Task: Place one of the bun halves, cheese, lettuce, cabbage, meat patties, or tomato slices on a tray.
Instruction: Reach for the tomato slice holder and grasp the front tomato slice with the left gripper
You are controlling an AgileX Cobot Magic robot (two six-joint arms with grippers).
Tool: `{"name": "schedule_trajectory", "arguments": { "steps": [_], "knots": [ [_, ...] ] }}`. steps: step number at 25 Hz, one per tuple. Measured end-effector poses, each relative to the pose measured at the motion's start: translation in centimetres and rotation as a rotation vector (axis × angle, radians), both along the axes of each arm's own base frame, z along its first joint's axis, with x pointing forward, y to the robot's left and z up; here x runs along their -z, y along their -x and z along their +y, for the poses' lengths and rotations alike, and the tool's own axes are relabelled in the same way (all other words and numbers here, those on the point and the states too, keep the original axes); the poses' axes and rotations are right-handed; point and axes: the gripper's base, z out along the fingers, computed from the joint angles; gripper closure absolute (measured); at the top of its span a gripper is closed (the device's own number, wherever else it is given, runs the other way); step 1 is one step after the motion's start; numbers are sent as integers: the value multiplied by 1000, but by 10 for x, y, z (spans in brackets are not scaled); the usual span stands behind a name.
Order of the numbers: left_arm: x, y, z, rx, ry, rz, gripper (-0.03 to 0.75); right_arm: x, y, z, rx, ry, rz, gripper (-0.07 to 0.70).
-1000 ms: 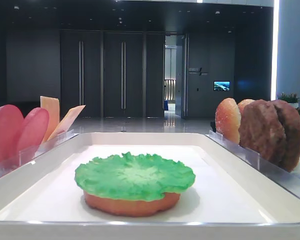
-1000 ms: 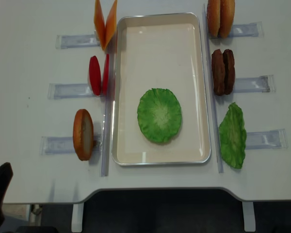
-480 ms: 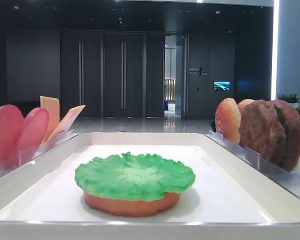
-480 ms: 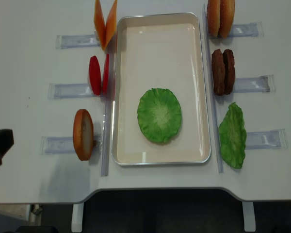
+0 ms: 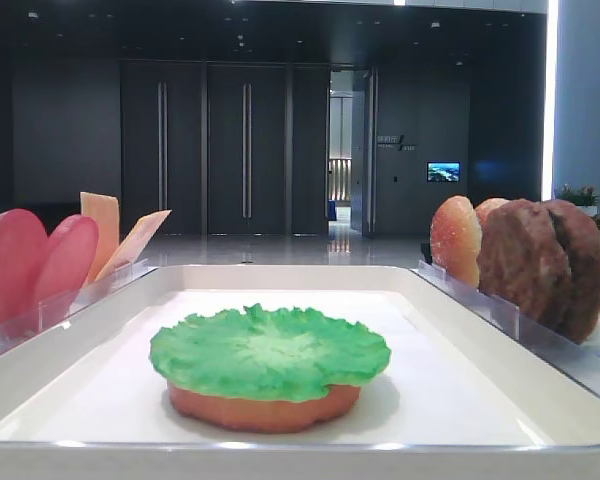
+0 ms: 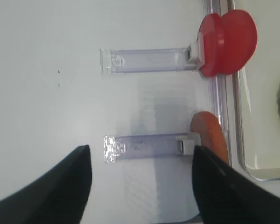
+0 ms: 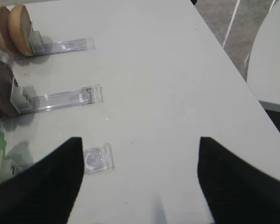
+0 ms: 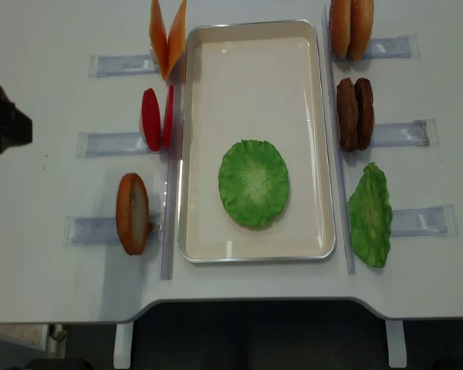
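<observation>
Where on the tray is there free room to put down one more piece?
The tray is bare in its far half, between the cheese side and the buns side. Its near half holds the lettuce on a bun half, with bare tray on both sides.

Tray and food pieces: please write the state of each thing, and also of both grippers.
tray: holds one stack
lettuce: flat on a bun half
tomato slices: upright in holder
cheese: upright, leaning apart
meat patties: upright
left gripper: open, empty
right gripper: open, empty
</observation>
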Motion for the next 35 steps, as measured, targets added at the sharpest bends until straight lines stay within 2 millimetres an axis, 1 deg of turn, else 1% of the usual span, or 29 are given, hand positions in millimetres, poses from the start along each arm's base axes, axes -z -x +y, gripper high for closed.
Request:
{"name": "schedule_trajectory", "arguments": {
  "steps": [5,9,12,16,22,29,31,35],
  "knots": [
    [-13,-44,1,-2,-21,14,199,0,0,0,0,0,0,142],
    [-17,-74,4,-5,-55,40,199,0,0,0,0,0,0,142],
    [-15,-92,4,-6,-65,65,199,0,0,0,0,0,0,142],
    [-4,-111,4,-5,-67,109,199,0,0,0,0,0,0,144],
    [12,-125,5,-13,-77,166,199,0,0,0,0,0,0,143],
    [13,-127,3,-28,-76,154,199,0,0,0,0,0,0,143],
    [13,-127,-3,-19,-99,150,199,0,0,0,0,0,0,143],
    [13,-128,-29,4,-118,134,199,0,0,0,0,0,0,143]
  ]
}}
